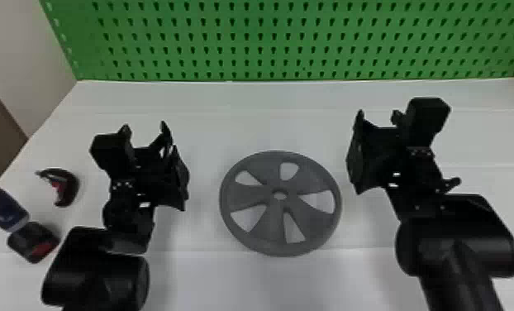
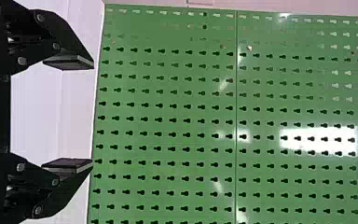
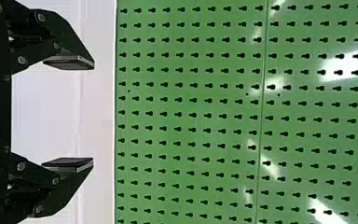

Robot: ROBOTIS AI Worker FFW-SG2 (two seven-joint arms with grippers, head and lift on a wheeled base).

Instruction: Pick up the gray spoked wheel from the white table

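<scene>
Nearest, the two black arms come in from the bottom edge of the head view, one on each side. By the left arm, a black block with a red patch lies on the white bench, close to a dark blue object cut off by the view's left edge.

The gray spoked wheel lies flat on the bench between the arms — broad spokes, five openings, a small hole at the hub. It touches neither arm. Well to its left, beyond the black block, is a small curved dark item with red on its inner side.

The left end effector is held over the bench on the wheel's left, the right end effector on its right, reaching a little farther back. Both are spread — in the wrist views each one's two fingers stand well apart, flat pads facing.

Past the bench's back edge rises a green pegboard with rows of keyhole slots, bright reflections glinting on it in the wrist views. A pale wall stands to its left.
</scene>
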